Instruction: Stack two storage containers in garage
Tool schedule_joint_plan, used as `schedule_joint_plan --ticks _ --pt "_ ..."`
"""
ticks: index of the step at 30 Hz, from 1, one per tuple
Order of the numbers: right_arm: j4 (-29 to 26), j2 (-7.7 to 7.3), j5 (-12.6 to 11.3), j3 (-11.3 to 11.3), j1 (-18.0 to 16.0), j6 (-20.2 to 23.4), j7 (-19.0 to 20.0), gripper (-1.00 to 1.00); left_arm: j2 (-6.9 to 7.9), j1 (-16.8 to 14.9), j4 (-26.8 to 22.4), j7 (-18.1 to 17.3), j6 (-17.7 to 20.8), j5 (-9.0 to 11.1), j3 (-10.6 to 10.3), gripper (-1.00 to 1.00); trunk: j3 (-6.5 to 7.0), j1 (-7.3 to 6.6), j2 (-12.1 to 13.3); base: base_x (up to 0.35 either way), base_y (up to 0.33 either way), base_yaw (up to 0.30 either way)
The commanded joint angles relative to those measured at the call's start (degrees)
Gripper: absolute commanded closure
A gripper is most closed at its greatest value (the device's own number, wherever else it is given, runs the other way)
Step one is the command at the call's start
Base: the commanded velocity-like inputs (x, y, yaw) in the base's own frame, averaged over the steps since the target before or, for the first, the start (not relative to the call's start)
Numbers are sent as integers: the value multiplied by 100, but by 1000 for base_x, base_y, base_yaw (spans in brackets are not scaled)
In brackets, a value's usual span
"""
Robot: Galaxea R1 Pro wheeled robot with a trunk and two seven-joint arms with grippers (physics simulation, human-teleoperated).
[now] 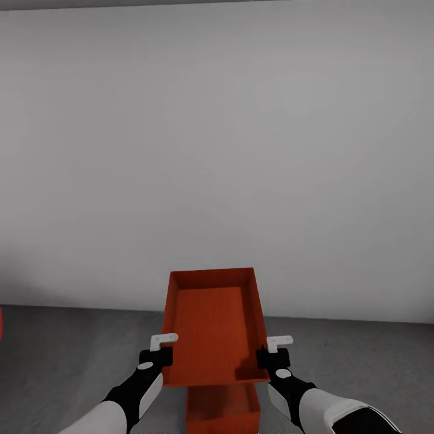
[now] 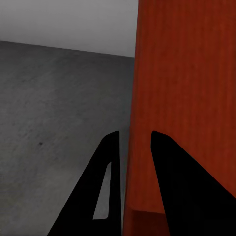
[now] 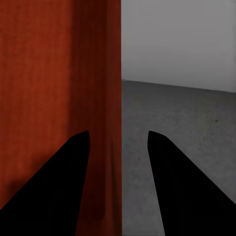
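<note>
Both forearms reach in from the bottom of the head view, white shells ending in black wrists. At the left, the left gripper [image 1: 163, 341] sits at the left wall of the upper storage container [image 1: 214, 325]; in the left wrist view its two dark fingers [image 2: 109, 167] straddle that orange-red wall, one outside and one inside, closed onto it. The container is held in the air between the two arms, open side up and tipped slightly, its ribbed bottom in plain sight. Directly beneath it, a second storage container [image 1: 222, 410] rests on the dark grey concrete floor [image 1: 72, 349]. At the right, the right gripper [image 1: 278, 343] holds the opposite wall, fingers [image 3: 73, 162] set either side of it. Behind stands a plain pale grey wall [image 1: 217, 150]. A sliver of red [image 1: 1, 322] shows at the far left edge.
</note>
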Motion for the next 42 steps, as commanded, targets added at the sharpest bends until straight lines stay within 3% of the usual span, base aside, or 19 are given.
schedule_joint_plan --ticks 1,42 --pt "-15 5 126 -144 -6 -480 43 100 121 -2 7 58 -4 88 -12 100 -18 1 -8 0 0 72" --pt "-7 5 41 -152 -6 -480 48 100 112 -2 7 58 -4 88 -5 100 -387 1 -8 40 0 74"
